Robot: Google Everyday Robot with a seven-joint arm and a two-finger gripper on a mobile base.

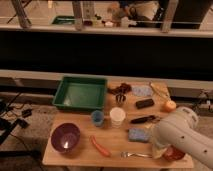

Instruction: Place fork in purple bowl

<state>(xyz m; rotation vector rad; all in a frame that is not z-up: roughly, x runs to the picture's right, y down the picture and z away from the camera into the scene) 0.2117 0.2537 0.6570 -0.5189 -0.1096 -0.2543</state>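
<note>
Reach-for-fork step, nothing grasped yet. Fork (135, 154) lies flat, well apart at 3 o'clock of bowl (65, 137). My gripper (159, 149) hangs near fork's 3 o'clock; whether clenched, I cannot tell. Next: descend, pinch handle.

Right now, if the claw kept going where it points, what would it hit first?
Likely the fork, just left of the gripper at the table's front right; depth is unclear.
</note>
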